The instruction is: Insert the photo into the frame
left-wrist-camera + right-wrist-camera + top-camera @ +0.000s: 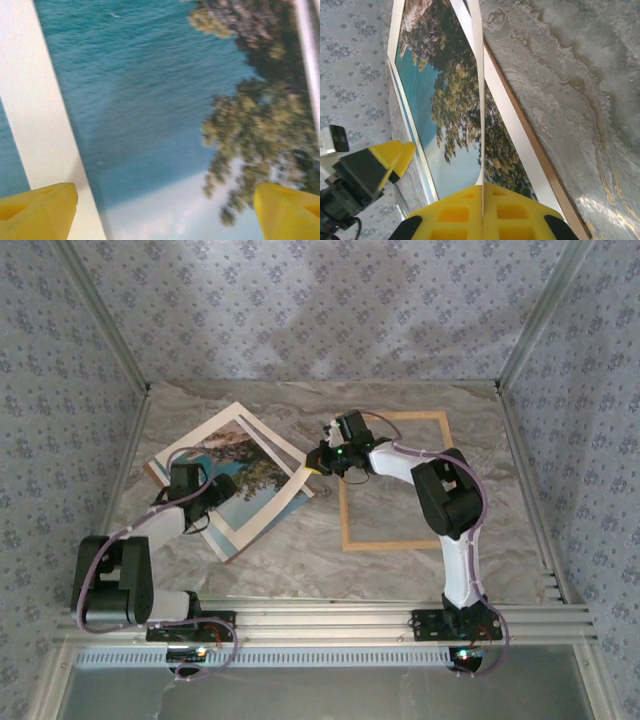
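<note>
One photo (255, 475) on the left half of the counter (330, 570), turned cornerwise to the counter's edges. Turquoise sea, dark trees, pale cream border. A second flat layer is stacked with it, slightly askew. Cannot tell whether that layer is a print or a board.

Right corner of the upper layer points toward the counter's middle, just beside the left rail of the frame (395, 542) and not touching it.

Right gripper (322, 462) is at that corner. Right wrist view: the yellow fingers of the gripper (482, 200) are pressed together on the thin pale edge of the upper layer (435, 100), seen edge-on. The pinched edge stands up off the layer beneath, which shows a white border and a thin brown rim against the marble counter (580, 100).

Left gripper (208, 502) is over the lower left part of the photo. Left wrist view: two yellow tips of the gripper (165, 210) set wide apart at the bottom corners, nothing between them. Sea and blurred trees of the photo (150, 100) below. Cannot tell whether the tips touch the surface.

Frame lies flat on the right half of the counter, roughly square to its edges. Light wood rails, with marble showing through the opening. The right arm crosses its upper left corner.

Patterned wallpaper (320, 310) rises behind the far edge and along both sides.
</note>
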